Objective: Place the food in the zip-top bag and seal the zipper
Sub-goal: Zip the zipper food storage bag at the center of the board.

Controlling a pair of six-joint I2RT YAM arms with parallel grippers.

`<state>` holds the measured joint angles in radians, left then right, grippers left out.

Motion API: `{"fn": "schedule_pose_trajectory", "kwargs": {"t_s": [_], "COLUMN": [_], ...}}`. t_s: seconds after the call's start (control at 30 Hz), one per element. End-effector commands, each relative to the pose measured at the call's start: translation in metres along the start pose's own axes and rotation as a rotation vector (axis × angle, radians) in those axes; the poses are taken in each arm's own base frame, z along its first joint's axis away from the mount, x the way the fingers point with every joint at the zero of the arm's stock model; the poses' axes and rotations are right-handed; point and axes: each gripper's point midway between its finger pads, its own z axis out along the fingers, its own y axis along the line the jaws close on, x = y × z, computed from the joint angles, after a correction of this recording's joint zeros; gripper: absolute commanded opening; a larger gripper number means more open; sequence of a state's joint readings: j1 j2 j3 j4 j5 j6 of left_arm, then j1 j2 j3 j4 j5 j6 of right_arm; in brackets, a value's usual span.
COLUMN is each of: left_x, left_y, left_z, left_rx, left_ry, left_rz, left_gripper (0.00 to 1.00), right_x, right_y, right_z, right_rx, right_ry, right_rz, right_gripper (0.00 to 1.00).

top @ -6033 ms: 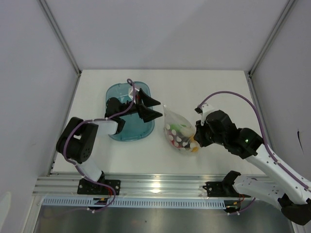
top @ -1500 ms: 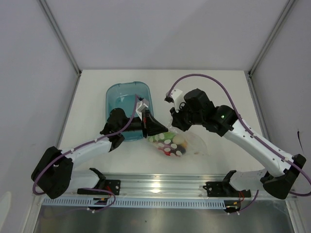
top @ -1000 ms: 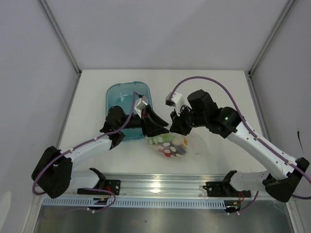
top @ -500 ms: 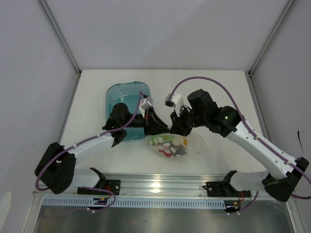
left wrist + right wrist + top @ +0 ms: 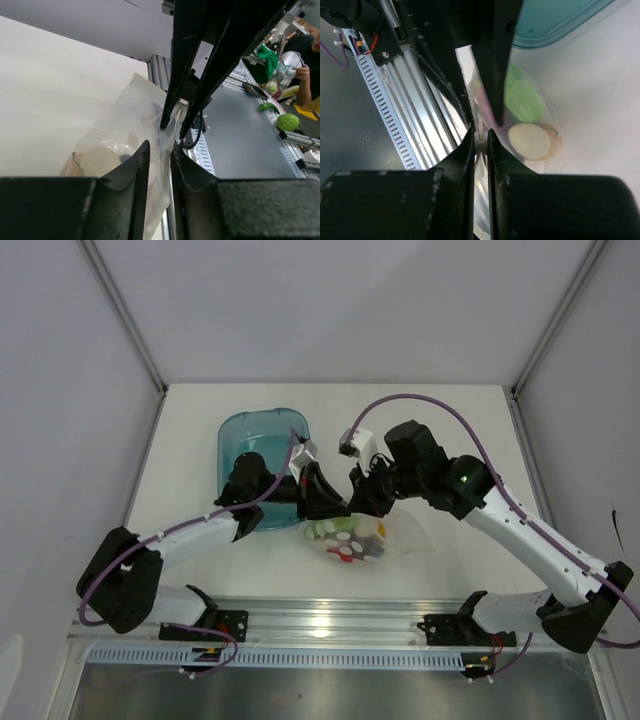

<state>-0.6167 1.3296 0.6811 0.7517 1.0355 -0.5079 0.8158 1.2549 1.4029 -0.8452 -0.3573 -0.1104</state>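
Near the bench's front edge, the crinkly clear zip-top bag of rounded toy foods has its thin rim clamped in the right fingers, the left fingers slightly apart around it

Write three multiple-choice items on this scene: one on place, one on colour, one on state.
1. The teal tub lies where from the zip-top bag? A left, farther back; B right; C beneath it.
2. The large piece beside the white ball is: A blue; B light green; C black.
3. The right tool is: A wide open; B shut on a chili; C shut on the bag's edge.
A: the top view shows it so. B: the right wrist view shows it green. C: its fingers pinch the film.
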Motion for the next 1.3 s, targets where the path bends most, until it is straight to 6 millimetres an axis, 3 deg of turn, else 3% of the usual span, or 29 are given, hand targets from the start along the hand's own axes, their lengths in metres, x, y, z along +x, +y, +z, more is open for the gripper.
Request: {"fn": "schedule_pose_trajectory", "kwargs": {"t_s": [0.0,0.17,0.33,0.57,0.83,0.97,1.03,1.1,1.27], "left_x": [-0.014,-0.014,-0.023,-0.057,-0.059,-0.050,-0.049,-0.049,-0.054], "left_y": [-0.012,-0.008,-0.010,-0.015,-0.018,-0.030,-0.029,-0.031,-0.028], "left_z": [0.005,0.009,0.006,-0.012,-0.019,-0.009,-0.007,-0.007,-0.004], "left_rx": [0.078,0.082,0.051,-0.070,-0.099,0.042,0.068,0.085,0.044], "left_ry": [-0.013,-0.015,-0.062,-0.256,-0.297,-0.176,-0.170,-0.176,-0.230], "left_rz": [0.060,0.031,0.047,0.076,0.050,0.057,0.046,0.049,0.014], "left_gripper": [0.23,0.01,0.01,0.00,0.00,0.00,0.27,0.41,0.48], "right_x": [-0.014,-0.014,-0.004,0.018,0.028,0.019,0.015,0.014,0.008], "right_y": [0.001,0.001,-0.003,-0.012,-0.020,-0.012,-0.004,0.000,0.008], "right_z": [-0.004,-0.002,0.002,0.007,0.005,-0.002,-0.003,-0.005,-0.009], "right_rx": [-0.008,-0.017,0.001,0.054,0.126,0.090,0.047,0.025,-0.009], "right_ry": [-0.033,-0.025,0.008,0.051,0.024,-0.015,-0.016,-0.012,-0.042], "right_rz": [-0.028,-0.016,0.001,0.050,0.089,0.071,0.066,0.063,0.047], "right_gripper": [0.00,0.00,0.00,0.00,0.00,0.00,0.00,0.00,0.00]}}
